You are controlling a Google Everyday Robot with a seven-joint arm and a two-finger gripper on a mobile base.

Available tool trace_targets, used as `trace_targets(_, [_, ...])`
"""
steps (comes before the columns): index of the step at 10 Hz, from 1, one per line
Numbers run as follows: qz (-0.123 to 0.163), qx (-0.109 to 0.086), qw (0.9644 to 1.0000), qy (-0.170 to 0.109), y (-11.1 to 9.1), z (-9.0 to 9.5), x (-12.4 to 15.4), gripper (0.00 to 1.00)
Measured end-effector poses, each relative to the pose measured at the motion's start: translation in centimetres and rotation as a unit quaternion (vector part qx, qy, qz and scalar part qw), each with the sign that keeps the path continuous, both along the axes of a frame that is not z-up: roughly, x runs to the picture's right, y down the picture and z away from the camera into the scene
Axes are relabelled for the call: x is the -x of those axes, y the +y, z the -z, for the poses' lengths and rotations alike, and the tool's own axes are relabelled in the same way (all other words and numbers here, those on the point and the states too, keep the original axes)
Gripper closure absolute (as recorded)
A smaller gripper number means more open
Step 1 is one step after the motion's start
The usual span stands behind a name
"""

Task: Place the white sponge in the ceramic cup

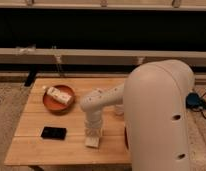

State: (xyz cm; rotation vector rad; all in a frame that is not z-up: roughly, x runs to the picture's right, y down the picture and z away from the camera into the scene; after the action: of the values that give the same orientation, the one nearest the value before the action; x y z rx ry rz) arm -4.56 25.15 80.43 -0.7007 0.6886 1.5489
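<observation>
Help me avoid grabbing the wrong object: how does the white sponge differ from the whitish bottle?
The white sponge is plain and lies on the wooden table near its front edge, directly below the gripper. The whitish bottle bears markings, looks longer, and lies on the reddish-brown plate, away from the gripper. Both are pale.

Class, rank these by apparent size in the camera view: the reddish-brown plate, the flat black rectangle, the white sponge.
Largest to smallest: reddish-brown plate; flat black rectangle; white sponge, just below the end effector.
</observation>
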Motion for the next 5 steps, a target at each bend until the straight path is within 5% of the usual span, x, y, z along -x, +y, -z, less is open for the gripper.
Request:
trace_targets(2, [-0.007,-0.018,0.9998,0.000,-2.4,0.9,-0.6,0.99])
trace_targets(5, [-0.007,-0.052,0.9986,-0.007,-8.2,1.6,-2.0,1.00])
